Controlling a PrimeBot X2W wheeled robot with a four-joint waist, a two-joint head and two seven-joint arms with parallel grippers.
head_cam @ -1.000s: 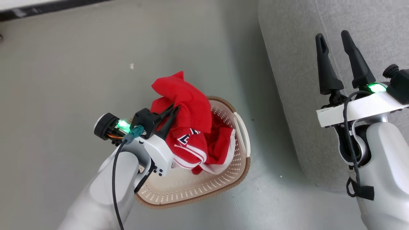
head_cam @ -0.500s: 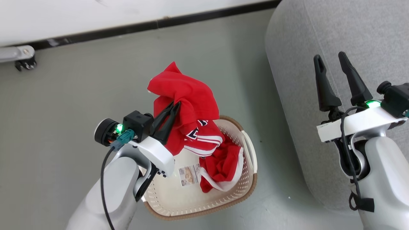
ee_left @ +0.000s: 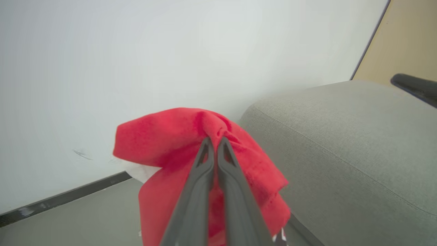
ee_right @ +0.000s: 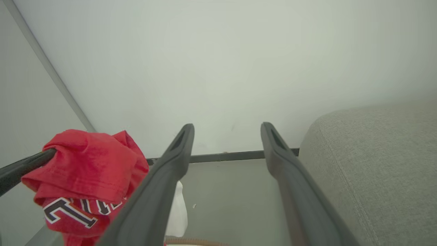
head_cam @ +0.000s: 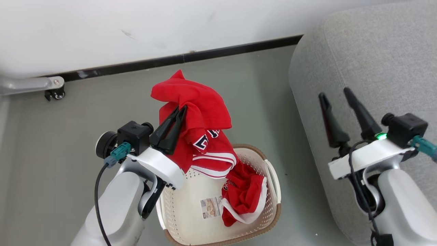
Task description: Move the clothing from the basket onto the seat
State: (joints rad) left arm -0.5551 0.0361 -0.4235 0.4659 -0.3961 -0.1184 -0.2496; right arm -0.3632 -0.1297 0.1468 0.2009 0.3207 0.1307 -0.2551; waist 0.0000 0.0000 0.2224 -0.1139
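- The clothing (head_cam: pixel 196 112) is in two red pieces: one hangs lifted above the basket (head_cam: pixel 273 177), the other lies inside it.
- Your left gripper (head_cam: pixel 182 108) has its fingers pressed together on a bunched fold at the top of the lifted piece; the cloth spills over both sides of the fingers.
- The lifted piece hangs with its long axis roughly upright. Its gathered end is up at the fingers, and its white-striped hem and lettering point down toward the basket's far rim.
- You cannot tell whether its lower edge touches the piece below.
- The second piece (head_cam: pixel 244 200) lies crumpled on the basket floor against the right wall. Its long axis runs far to near, its white-trimmed edge lies at the near end, and it sits just right of the paper label (head_cam: pixel 211 206).
- The basket stands on the grey floor (head_cam: pixel 68 136), left of the seat (head_cam: pixel 375 68) and apart from it, with its long axis running left to right.
- Your right gripper (head_cam: pixel 335 94) has its fingers spread wide with nothing between them. It is over the seat's left edge, pointing toward the far wall (head_cam: pixel 136 27).
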